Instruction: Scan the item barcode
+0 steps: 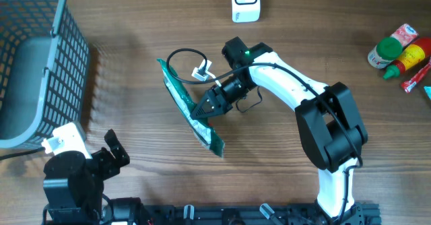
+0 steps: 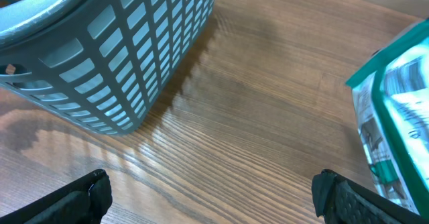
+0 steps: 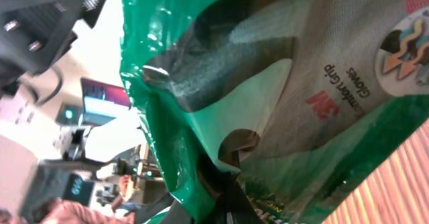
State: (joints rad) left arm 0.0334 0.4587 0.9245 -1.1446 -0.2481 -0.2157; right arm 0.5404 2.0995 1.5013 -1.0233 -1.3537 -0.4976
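Note:
The item is a flat green and grey glove packet [image 1: 190,110], lifted and tilted on edge near the table's middle. My right gripper [image 1: 204,108] is shut on its edge. In the right wrist view the packet [image 3: 301,83] fills the frame, its green film pinched at my right gripper [image 3: 228,200]. I cannot see the barcode in any view. A white scanner [image 1: 246,1] stands at the far edge. My left gripper [image 1: 113,155] rests open at the front left, wide apart over bare wood [image 2: 214,197], with the packet [image 2: 395,130] at its right.
A blue-grey mesh basket [image 1: 34,70] takes up the left side and shows close in the left wrist view as the basket [image 2: 100,56]. Sauce bottles [image 1: 397,53] lie at the far right. A black cable loop [image 1: 180,58] sits behind the packet.

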